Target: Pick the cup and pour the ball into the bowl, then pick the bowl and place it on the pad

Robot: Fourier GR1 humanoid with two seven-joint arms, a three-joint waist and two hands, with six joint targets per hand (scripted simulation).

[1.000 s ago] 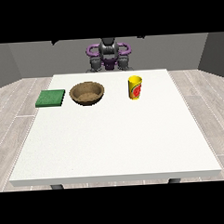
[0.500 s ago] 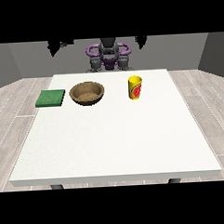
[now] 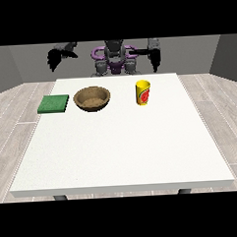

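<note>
Cup (image 3: 143,92), bowl (image 3: 92,98), pad (image 3: 53,103) in a row — both hands raised.

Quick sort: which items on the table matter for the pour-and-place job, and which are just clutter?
Job items: yellow cup, brown bowl, green pad. The ball is not visible; it may be inside the cup.

Clutter: none seen; only the white table itself.

1. Desk (image 3: 122,154): the near two-thirds is bare white surface, open to approach from any side.
2. Far strip carries three obstacles in a row: pad (image 3: 53,103), bowl (image 3: 92,98), cup (image 3: 143,92).
3. Pad–bowl gap is narrow; bowl–cup gap is wider.
4. Right of the cup the desk is bare to its edge.
</note>
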